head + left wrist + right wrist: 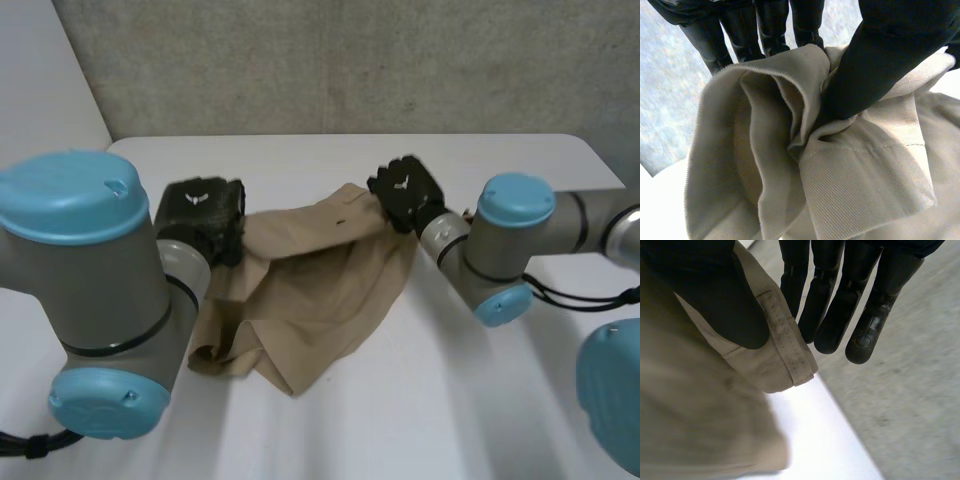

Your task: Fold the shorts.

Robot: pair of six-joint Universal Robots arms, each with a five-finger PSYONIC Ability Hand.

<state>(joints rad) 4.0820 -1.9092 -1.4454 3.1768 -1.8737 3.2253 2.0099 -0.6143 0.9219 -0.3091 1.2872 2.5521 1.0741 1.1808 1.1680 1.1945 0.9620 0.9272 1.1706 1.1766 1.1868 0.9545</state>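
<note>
Tan shorts (310, 290) hang between my two hands, their lower part bunched on the white table. My left hand (205, 215) holds one upper corner. In the left wrist view its thumb (875, 65) presses gathered folds of the shorts (850, 170) against the fingers (770, 30). My right hand (405, 190) holds the other upper corner. Seen from the right wrist, the thumb (715, 295) pinches a stitched edge of the shorts (790, 350) against the fingers (825, 305).
The white table (500, 400) reaches out in front of and beside the shorts. A grey wall (350, 60) rises behind its far edge. Both arms come in from the sides at elbow height.
</note>
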